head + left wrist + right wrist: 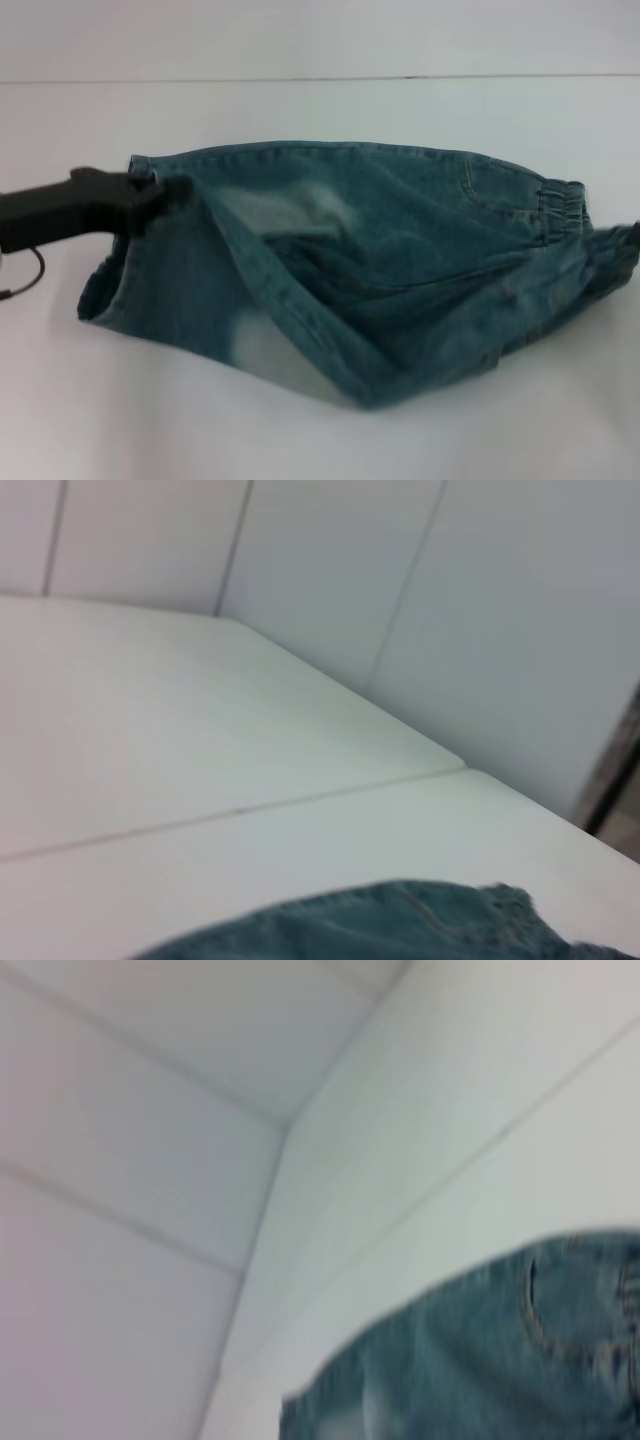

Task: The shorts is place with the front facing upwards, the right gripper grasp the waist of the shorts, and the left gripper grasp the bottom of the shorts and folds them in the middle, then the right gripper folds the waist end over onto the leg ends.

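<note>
The blue-green denim shorts (380,260) stretch across the white table, with the leg hems at the left and the gathered waist (562,203) at the right. My left gripper (172,190), a black body reaching in from the left edge, is shut on the upper corner of the bottom of the shorts (118,270). That corner is held up and the cloth sags below it. In the left wrist view a strip of the shorts (400,925) shows. The right wrist view shows the shorts (480,1350) with a stitched pocket (560,1310). My right gripper is out of view.
A white table (320,420) lies under the shorts, with a thin seam (320,78) running across its far side. A thin dark cable (25,275) hangs under my left arm. White wall panels (400,600) stand behind the table.
</note>
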Motion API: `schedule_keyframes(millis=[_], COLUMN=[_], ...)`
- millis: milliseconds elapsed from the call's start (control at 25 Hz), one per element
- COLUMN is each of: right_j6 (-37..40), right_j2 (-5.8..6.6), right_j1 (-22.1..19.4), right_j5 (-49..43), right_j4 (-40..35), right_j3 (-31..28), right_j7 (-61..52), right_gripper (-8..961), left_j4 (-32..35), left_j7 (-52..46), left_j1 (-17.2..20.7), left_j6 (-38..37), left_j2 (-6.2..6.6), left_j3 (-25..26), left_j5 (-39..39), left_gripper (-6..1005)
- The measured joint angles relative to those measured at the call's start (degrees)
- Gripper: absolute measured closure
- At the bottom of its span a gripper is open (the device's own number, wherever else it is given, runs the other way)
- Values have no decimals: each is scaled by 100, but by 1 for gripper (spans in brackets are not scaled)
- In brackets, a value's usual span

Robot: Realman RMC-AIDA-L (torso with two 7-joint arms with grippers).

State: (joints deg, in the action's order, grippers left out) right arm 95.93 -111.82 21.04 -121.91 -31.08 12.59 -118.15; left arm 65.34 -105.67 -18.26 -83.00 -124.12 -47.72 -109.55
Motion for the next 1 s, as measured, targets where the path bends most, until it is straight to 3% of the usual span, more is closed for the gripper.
schedule_keyframes(millis=[240, 560, 1000], right_j6=[-394, -728, -1470], right_j2=[-51, -263, -360], right_j1=[-67, 47, 118], right_j5=[492, 1303, 2016], right_j4=[223, 337, 672], right_j3=[-290, -351, -349], right_j7=[0, -70, 9], right_gripper=[933, 936, 937], left_j4=[-275, -723, -1030], left_j7=[228, 355, 525], left_j1=[-119, -276, -265], left_j6=[628, 1557, 2172], left_j2=[2, -13, -6], left_j3=[23, -21, 17], left_j5=[314, 577, 902], left_gripper=[996, 995, 995])
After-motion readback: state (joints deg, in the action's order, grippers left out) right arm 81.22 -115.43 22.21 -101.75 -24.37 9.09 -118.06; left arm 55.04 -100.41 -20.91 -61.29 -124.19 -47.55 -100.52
